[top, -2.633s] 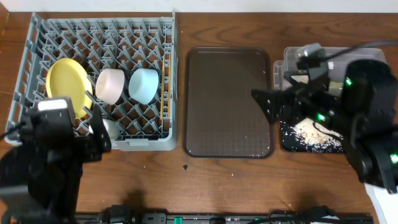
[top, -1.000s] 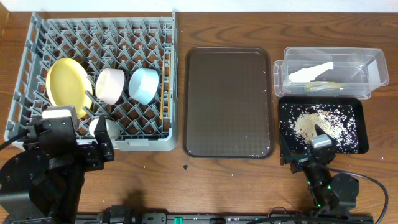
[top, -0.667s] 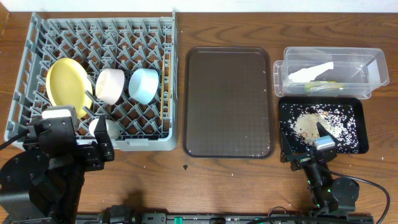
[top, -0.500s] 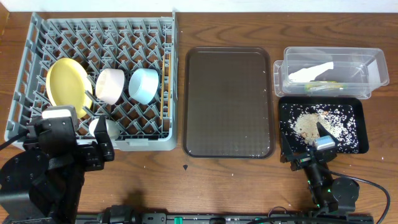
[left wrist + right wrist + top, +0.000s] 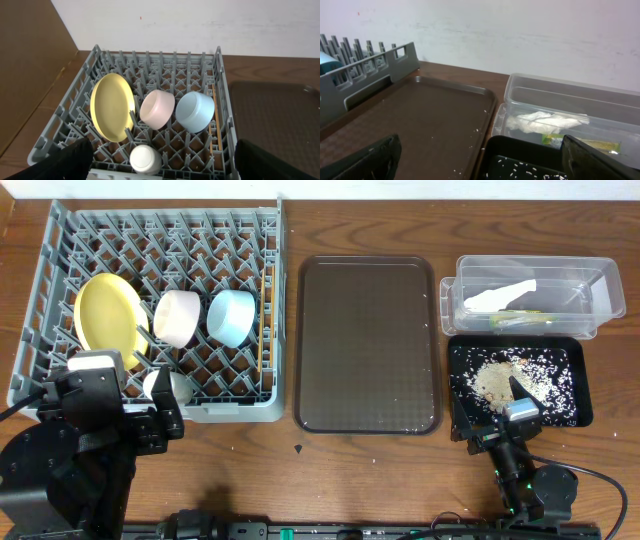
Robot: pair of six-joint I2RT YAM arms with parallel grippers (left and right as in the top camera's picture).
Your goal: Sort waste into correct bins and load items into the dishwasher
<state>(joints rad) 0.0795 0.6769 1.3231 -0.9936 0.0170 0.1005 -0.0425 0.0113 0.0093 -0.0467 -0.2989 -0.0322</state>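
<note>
The grey dish rack (image 5: 60, 240) holds the yellow plate (image 5: 108, 310), white bowl (image 5: 178, 318), light blue bowl (image 5: 232, 317) and chopsticks (image 5: 263, 320). The clear tub (image 5: 600, 290) holds the napkin (image 5: 505, 295) and wrapper (image 5: 520, 320). The black tray (image 5: 580, 390) holds rice scraps (image 5: 510, 378). My left gripper (image 5: 160, 172) is open and empty at the rack's front edge. My right gripper (image 5: 485, 165) is open and empty, low in front of the black tray (image 5: 520, 150).
The dark brown serving tray (image 5: 368, 345) lies between rack and bins with a few stray rice grains. A small white cup (image 5: 170, 385) sits in the rack's front row. Both arm bases fill the table's front corners.
The right arm has drawn back from above the tub to the black tray's front edge. Over the last half second nothing has moved.
</note>
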